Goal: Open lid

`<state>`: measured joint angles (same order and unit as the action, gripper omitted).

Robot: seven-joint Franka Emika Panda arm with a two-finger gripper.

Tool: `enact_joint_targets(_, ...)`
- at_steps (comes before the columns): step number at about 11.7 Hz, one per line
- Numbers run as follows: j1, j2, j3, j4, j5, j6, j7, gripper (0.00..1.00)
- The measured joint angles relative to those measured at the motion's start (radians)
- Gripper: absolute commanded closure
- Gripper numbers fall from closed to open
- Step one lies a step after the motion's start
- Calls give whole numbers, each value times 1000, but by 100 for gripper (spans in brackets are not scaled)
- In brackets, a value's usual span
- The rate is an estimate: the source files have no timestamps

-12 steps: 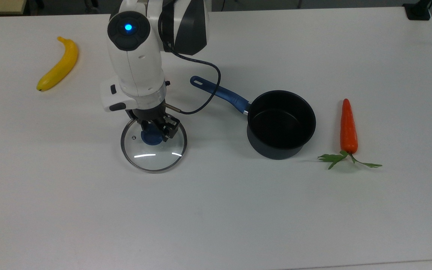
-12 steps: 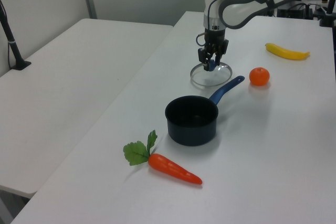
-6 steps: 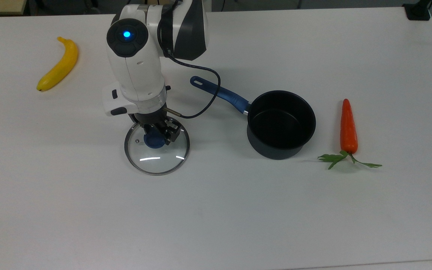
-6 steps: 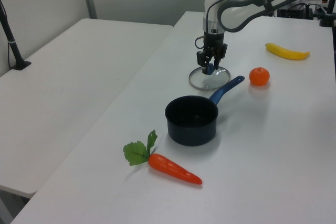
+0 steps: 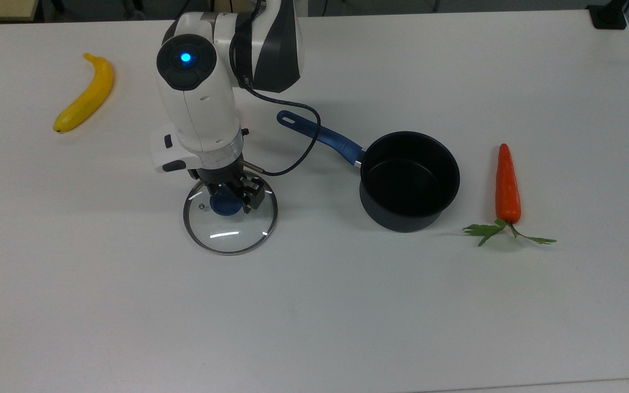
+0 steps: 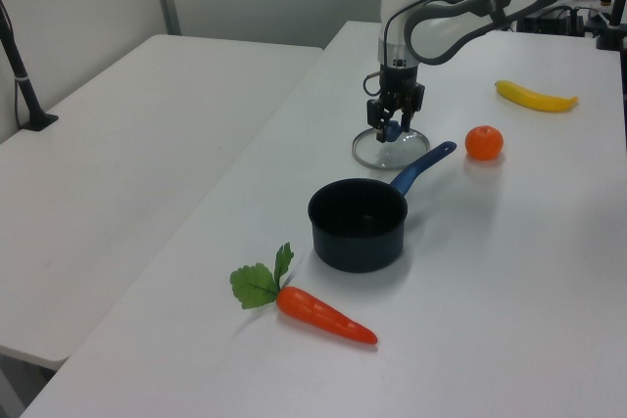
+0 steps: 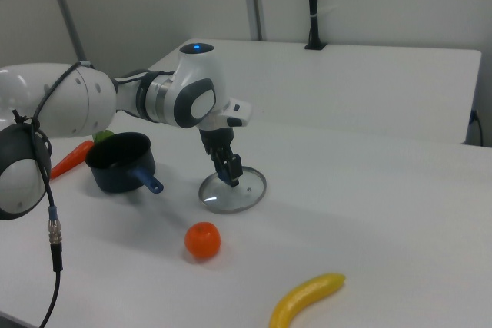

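The lid (image 5: 232,236) is a round clear glass disc with a metal rim and a blue knob (image 5: 220,207). It sits low on the white table, left of the saucepan in the top view. My gripper (image 5: 229,200) points straight down over its centre and is opening around the knob. The dark saucepan (image 5: 408,183) with a blue handle (image 5: 320,134) stands uncovered and looks empty. In the left view the lid (image 6: 391,153) lies beyond the saucepan (image 6: 358,223), with the gripper (image 6: 392,128) on it. In the right view the gripper (image 7: 230,177) stands on the lid (image 7: 234,193).
A banana (image 5: 86,94) lies at the top view's far left. A carrot (image 5: 508,185) with green leaves lies right of the saucepan. An orange (image 6: 483,142) sits near the handle's tip in the left view. The arm's black cable (image 5: 298,155) loops over the saucepan handle.
The gripper and the lid have shifted together a little toward the top view's right and lower edge. The saucepan, banana and carrot have not moved.
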<state>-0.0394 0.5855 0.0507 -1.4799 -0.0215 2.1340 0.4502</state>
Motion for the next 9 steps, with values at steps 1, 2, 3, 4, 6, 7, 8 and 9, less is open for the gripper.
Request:
enact_joint_targets(1,0,-8,0,5,0,0,0,0)
enact_joint_targets(2,0,-24,-1,9,-1,-5,-1,0)
enact_joint_targets(3,1,-52,-1,12,-1,-19,-9,0)
enact_joint_targets(4,2,-88,0,15,-1,-51,-16,0)
enact_joint_targets(6,5,-191,5,20,0,-167,-57,0)
enact_joint_targets(7,8,-249,9,23,0,-242,-67,0)
enact_joint_targets(8,12,-309,12,21,0,-316,-85,0)
enact_joint_targets(9,20,-372,13,10,1,-383,-118,0)
